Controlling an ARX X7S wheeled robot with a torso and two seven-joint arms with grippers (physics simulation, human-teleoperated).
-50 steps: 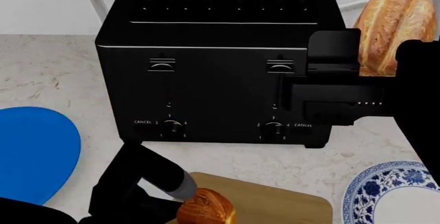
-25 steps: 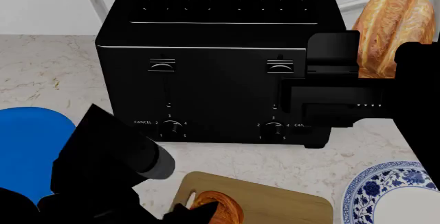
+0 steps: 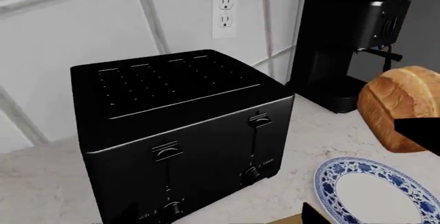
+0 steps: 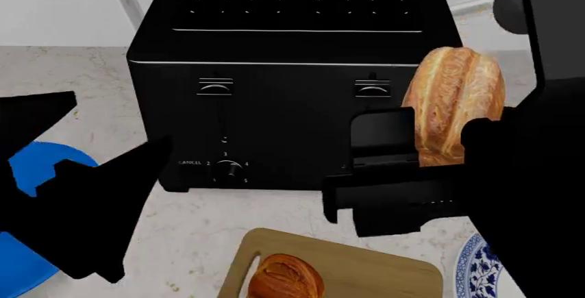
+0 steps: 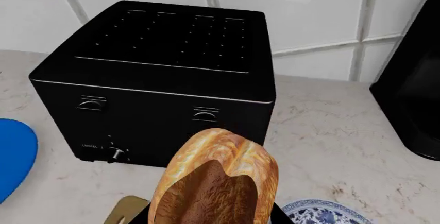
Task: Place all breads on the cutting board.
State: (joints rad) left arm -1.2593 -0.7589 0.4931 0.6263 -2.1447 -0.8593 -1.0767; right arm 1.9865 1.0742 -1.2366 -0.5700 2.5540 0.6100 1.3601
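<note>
Nearest the robot, in front of the black boxy four-slot toaster [image 4: 288, 79], lies the light-tan wooden cutting board [image 4: 366, 267] with rounded corners, and on its left end rests one golden-brown crusty bread chunk [image 4: 286, 279], apart from both arms. Left of the board a plain blue plate [image 4: 27, 209] is partly covered by the black left arm; whether the left gripper [image 4: 87, 195] is open or closed cannot be told. Above the board's right side, level with the toaster's front, the black right gripper [image 4: 434, 154] is clamped on the second golden-brown ridged loaf chunk [image 4: 453, 103], held upright with its long axis vertical. The right wrist view shows this chunk's darker cut face [image 5: 216, 190] turned toward the camera, which the head view does not. A round blue-and-white patterned plate [image 3: 374, 193] lies right of the board. Only the wrist views show the black coffee machine [image 3: 347, 44] right of the toaster and the white wall outlet [image 3: 225, 10] behind it.
</note>
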